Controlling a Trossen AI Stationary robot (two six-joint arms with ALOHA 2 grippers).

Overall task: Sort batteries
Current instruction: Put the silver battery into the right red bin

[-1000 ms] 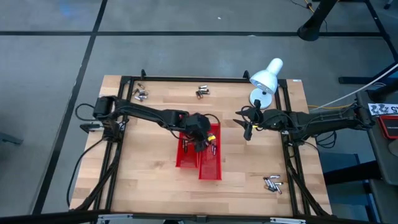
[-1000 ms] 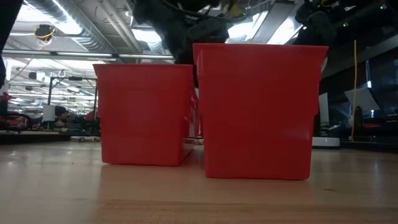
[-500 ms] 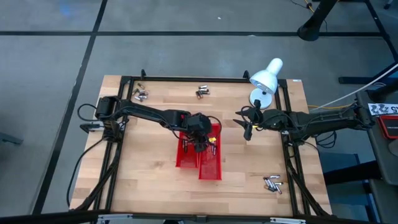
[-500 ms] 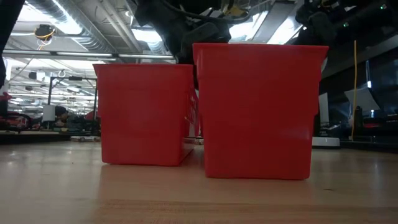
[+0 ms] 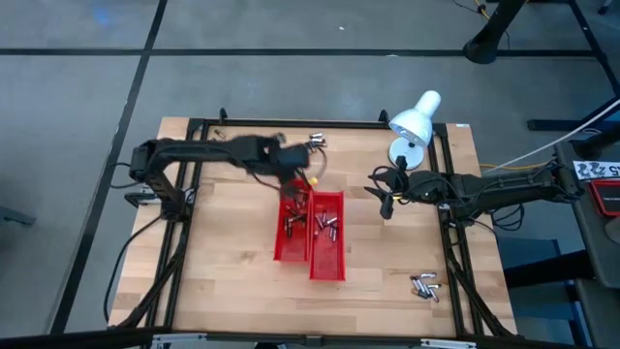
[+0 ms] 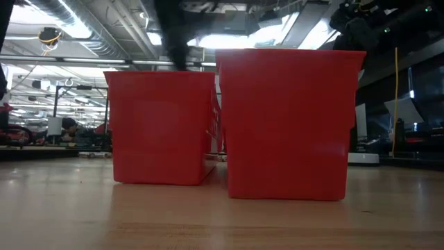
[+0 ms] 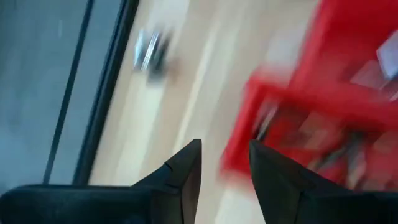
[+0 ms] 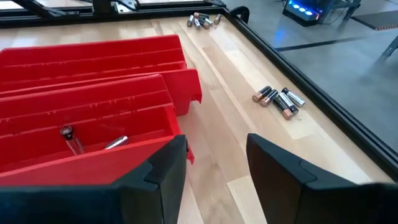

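Note:
Two red trays (image 5: 294, 231) (image 5: 327, 237) stand side by side at mid-table, each with several batteries (image 5: 324, 225) lying on its floor. Loose batteries lie in small piles by the far edge (image 5: 315, 143) and at the near right (image 5: 423, 285). My left gripper (image 5: 300, 182) hangs above the trays' far ends, blurred; its fingers (image 7: 225, 152) stand open with nothing between them. My right gripper (image 5: 385, 199) waits open to the right of the trays, above the table, and its wrist view shows two batteries (image 8: 69, 135) in the nearer tray.
A white desk lamp (image 5: 415, 118) stands at the far right corner. A black frame (image 5: 291, 123) runs round the wooden table. Another pile of batteries (image 8: 202, 20) lies near the far left corner. In the low view the trays' red walls (image 6: 288, 125) fill the middle.
My left gripper has risen out from over the red trays and swung toward the table's far edge, tipping as it went; most of the move came in the last half second. The batteries in the trays now show uncovered. My right arm has kept still.

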